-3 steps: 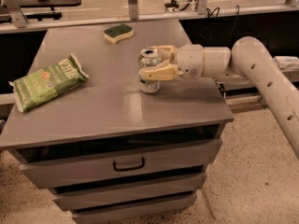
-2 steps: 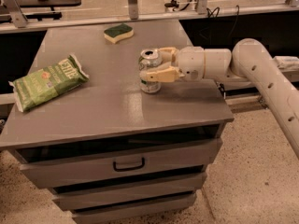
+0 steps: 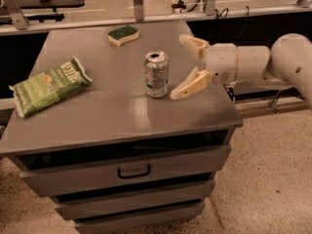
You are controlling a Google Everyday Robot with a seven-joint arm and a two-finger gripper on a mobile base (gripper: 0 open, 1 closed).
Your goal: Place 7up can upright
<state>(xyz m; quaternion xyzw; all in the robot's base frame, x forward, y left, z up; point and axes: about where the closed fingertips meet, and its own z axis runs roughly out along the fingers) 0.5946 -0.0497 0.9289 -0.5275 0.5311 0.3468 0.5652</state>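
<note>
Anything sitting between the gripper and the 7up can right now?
Nothing. In the camera view only a short stretch of bare grey tabletop separates the open gripper from the upright 7up can; neither finger touches the can.

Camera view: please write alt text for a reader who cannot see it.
A small silvery aluminium 7up can stands upright on a grey drawer cabinet; the robot's cream two-finger gripper is open beside it. A green chip bag and green-yellow sponge lie nearby.

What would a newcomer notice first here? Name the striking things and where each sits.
The silvery 7up can stands upright in the middle of the grey table, the open pincer just right of it. A green chip bag lies near the left edge, a green sponge at the back.
</note>
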